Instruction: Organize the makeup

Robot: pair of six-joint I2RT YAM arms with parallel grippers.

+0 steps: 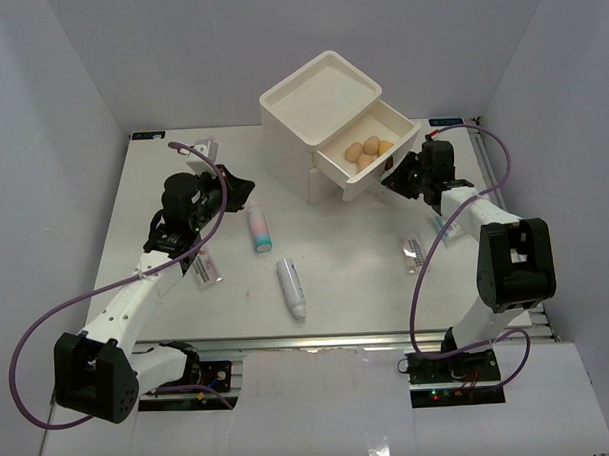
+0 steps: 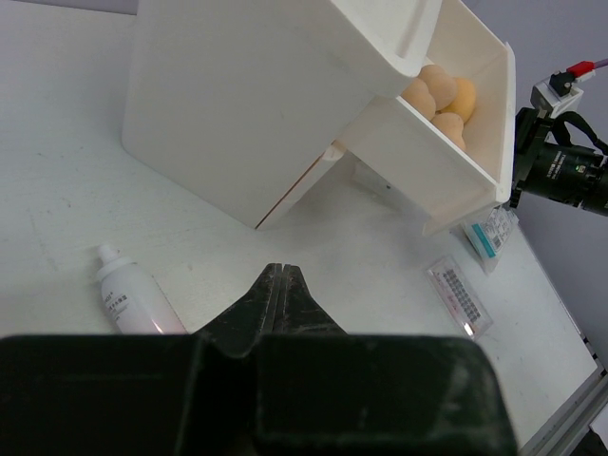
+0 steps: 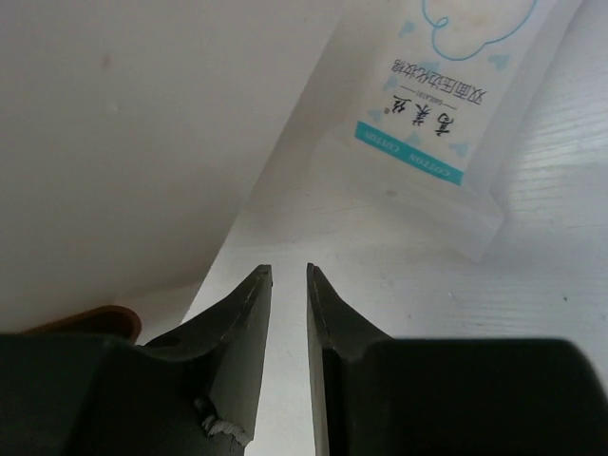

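My left pincer (image 2: 283, 275) is closed tight, tips pressed together with nothing between them. It hangs above the table (image 1: 347, 287) left of the middle, pointing toward the white drawer box (image 1: 315, 103). Just on its near side lies the tube with the pink label and teal cap (image 1: 259, 230), flat on the table. The plain white tube (image 1: 292, 286) lies closer to the near edge, apart from the first. A flat sachet (image 1: 208, 266) lies beside my left forearm, toward the left edge.

My right pincer (image 3: 288, 275) stands narrow, with a thin gap between the fingers. Bare table shows through it and nothing is gripped. It sits low by the front of the box's pulled-out drawer (image 1: 399, 135), near the middle of that front. The brown shape at the lower left of my right wrist view is probably the drawer's handle (image 3: 85, 323), though only an edge of it shows. Just beyond the tips a sachet with blue print (image 3: 446, 104) lies flat on the table, near the box. Another sachet (image 1: 413, 249) lies closer to the near edge, on the right half of the table.

The box stands by the far edge, right of the middle, one drawer drawn out toward the right edge. Four tan egg-shaped sponges (image 1: 367, 151) sit in that drawer, bunched together and touching.
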